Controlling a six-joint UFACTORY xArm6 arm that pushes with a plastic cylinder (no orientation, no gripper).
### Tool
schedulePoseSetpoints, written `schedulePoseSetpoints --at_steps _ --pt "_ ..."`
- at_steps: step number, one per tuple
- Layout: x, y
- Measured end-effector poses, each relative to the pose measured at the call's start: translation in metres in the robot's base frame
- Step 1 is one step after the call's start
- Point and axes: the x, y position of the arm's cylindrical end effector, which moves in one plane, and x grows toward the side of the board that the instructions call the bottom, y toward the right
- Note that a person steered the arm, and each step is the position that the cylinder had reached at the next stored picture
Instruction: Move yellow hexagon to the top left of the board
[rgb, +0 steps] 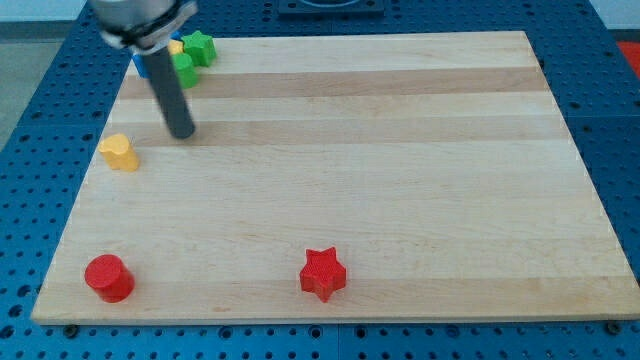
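My tip (182, 133) rests on the wooden board (400, 180) near its upper left. A small piece of a yellow block (176, 47) shows at the board's top left, mostly hidden behind the rod; its shape cannot be made out. It sits in a cluster with a green star (201, 46), another green block (184, 71) and a partly hidden blue block (140, 66). My tip is below this cluster. A second yellow block (119, 152), heart-like in shape, lies to the lower left of my tip, apart from it.
A red cylinder (108, 277) stands at the bottom left corner. A red star (323, 274) lies near the bottom edge at the middle. A blue perforated table surrounds the board.
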Motion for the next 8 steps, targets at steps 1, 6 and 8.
schedulePoseSetpoints --at_steps 1,6,8 --pt "0.043 -0.034" --pt "0.05 -0.067" --pt "0.051 -0.094"
